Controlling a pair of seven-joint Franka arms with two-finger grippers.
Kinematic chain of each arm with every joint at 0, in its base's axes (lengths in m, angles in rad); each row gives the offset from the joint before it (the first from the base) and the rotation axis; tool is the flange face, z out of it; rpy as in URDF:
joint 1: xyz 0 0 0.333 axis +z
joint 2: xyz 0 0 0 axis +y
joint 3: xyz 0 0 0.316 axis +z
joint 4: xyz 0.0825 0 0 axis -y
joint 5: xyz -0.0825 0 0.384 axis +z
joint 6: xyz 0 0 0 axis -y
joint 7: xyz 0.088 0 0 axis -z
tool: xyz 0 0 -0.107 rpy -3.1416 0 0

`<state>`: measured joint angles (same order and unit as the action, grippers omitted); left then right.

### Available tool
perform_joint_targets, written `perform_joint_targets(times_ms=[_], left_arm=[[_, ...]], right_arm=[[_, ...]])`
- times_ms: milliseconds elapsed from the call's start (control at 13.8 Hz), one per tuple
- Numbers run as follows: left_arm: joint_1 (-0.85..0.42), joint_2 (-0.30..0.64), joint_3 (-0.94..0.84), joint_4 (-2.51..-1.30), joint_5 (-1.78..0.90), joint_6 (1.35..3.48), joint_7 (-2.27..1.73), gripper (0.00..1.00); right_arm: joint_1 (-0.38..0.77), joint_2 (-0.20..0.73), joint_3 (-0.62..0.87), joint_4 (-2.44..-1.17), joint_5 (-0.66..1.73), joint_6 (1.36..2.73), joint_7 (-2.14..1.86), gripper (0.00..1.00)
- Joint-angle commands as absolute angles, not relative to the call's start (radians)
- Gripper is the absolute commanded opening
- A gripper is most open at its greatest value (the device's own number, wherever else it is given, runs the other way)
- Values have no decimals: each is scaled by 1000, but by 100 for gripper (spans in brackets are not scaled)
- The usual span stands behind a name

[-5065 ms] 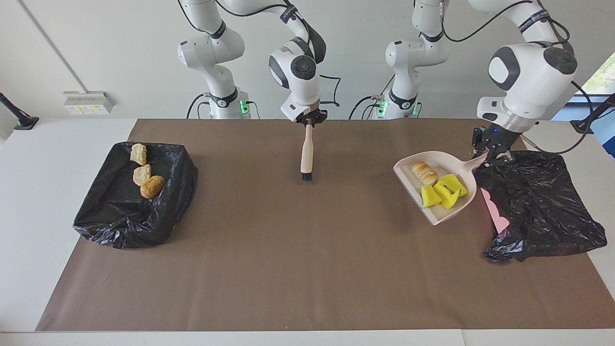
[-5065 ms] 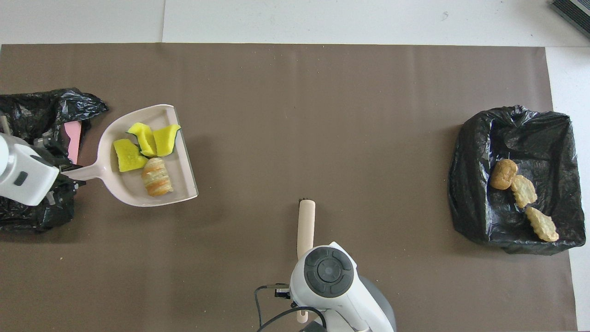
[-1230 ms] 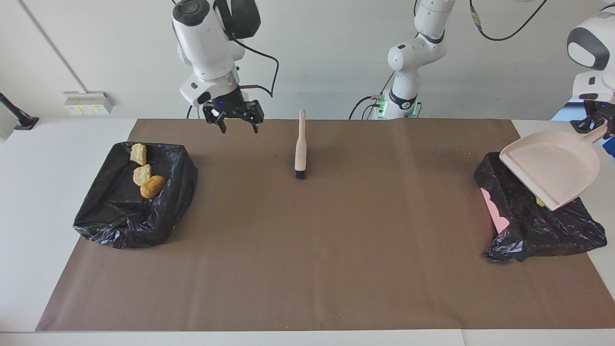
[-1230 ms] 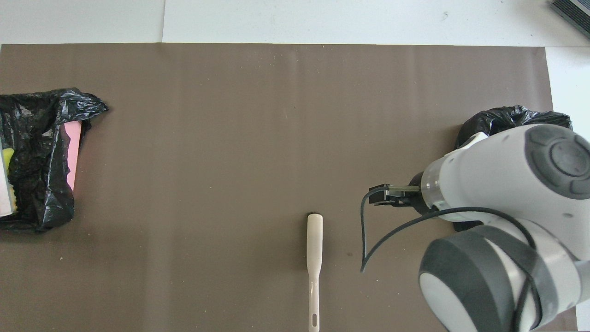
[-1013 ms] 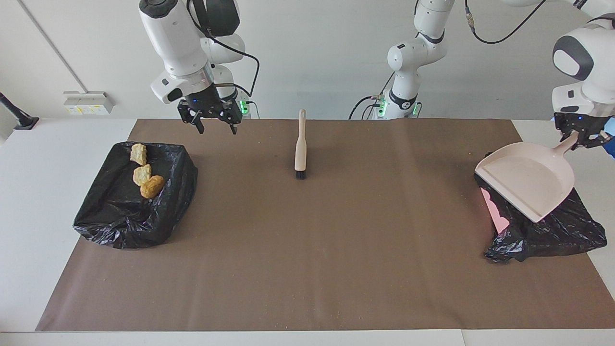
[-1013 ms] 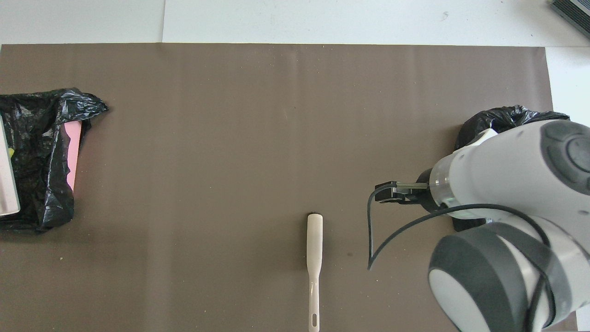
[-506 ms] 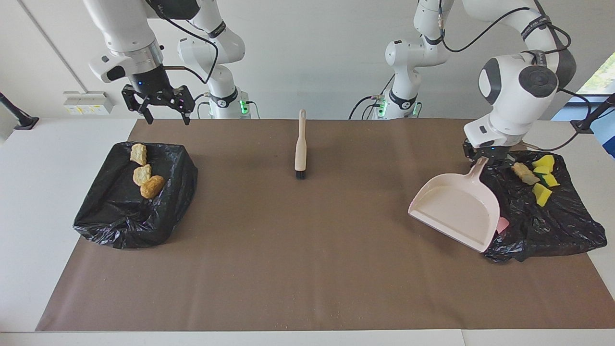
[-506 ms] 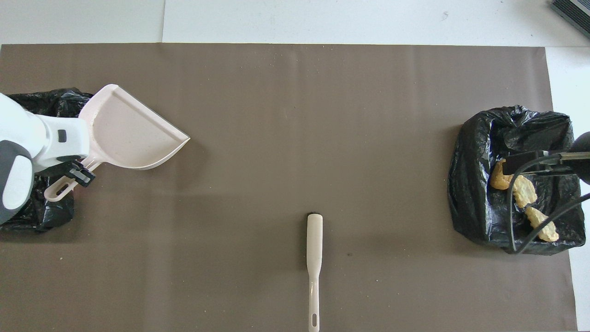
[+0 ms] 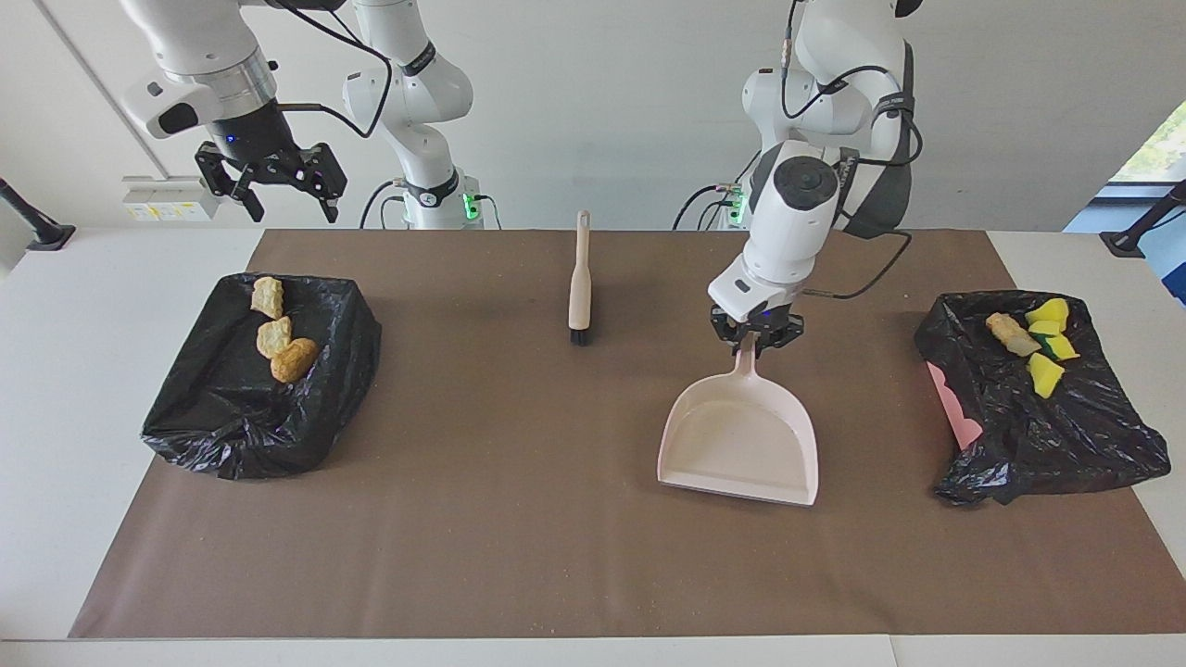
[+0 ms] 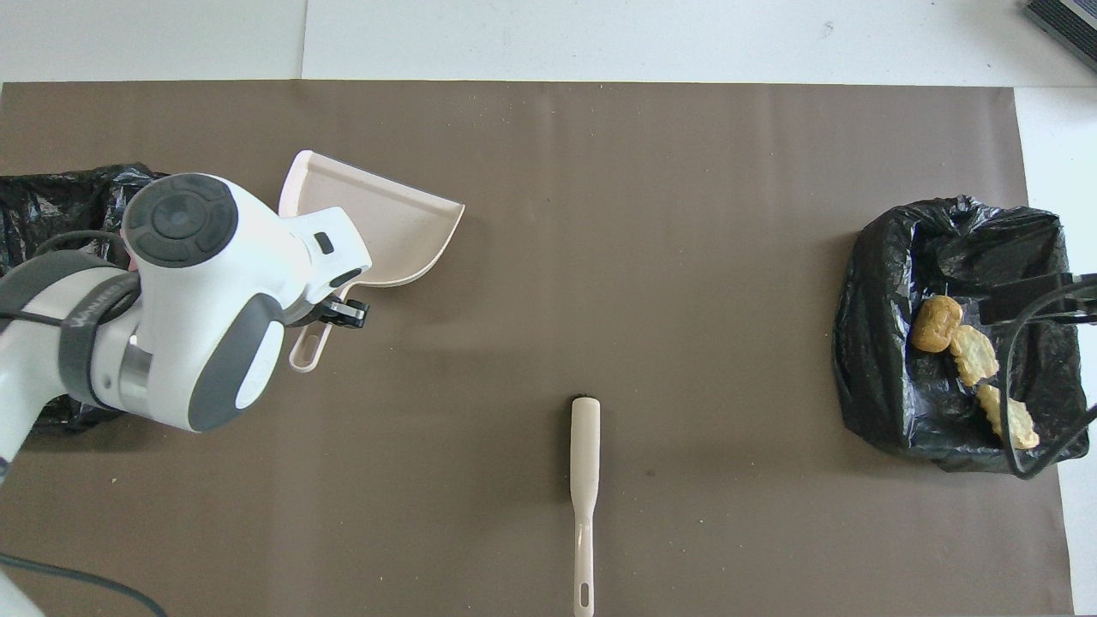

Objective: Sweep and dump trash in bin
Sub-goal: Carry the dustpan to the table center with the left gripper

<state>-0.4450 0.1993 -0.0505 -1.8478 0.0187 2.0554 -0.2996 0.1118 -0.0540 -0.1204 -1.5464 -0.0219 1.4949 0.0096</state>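
Two bins lined with black bags are set on the brown mat (image 9: 519,556). Writing can be made out only on a small wall box (image 9: 171,198) at about 10 o'clock in the facing view, where yellow labels are carried, too small to be read.

At 3 o'clock in the facing view, toward the left arm's end of the table, the first bin (image 9: 1066,435) is found. The trash dumped there is gathered in the part of the bag nearer to the robots: a croissant-like piece (image 9: 1008,333) with yellow scraps (image 9: 1047,357) just beside it. A pink edge (image 9: 952,408) is exposed where the bag is pulled back.

At 9 o'clock, toward the right arm's end, the second bin (image 9: 241,417) is placed. Three golden-brown chunks (image 9: 276,335) are lined up in it, touching or nearly so.

Between the first bin and the brush (image 9: 580,283), the pale pink dustpan (image 9: 741,440) is held by its handle, on which the left gripper (image 9: 755,339) is clamped. Its mouth is turned to 6 o'clock and its bare inside is shown. Whether its lip is touching the mat cannot be told.

Near 12 o'clock of the mat's middle the brush is laid flat, bristles pointing away from the robots.

Raised over the second bin, the right gripper (image 9: 269,185) is kept with its fingers spread and nothing between them
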Motion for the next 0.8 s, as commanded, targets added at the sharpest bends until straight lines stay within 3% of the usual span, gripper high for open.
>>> perform_joint_targets(times_ms=[0, 434, 724], left_arm=[[-543, 326, -28, -1677, -11, 2069, -457, 0], [-660, 481, -26, -1505, -43, 2083, -564, 0], [-701, 520, -32, -1489, -43, 2132, -568, 0]], right_arm=[[104, -58, -115, -1535, -18, 1490, -15, 100], [100, -60, -120, -1528, -17, 1456, -57, 100], [98, -74, -127, -1546, -17, 1460, -54, 100]])
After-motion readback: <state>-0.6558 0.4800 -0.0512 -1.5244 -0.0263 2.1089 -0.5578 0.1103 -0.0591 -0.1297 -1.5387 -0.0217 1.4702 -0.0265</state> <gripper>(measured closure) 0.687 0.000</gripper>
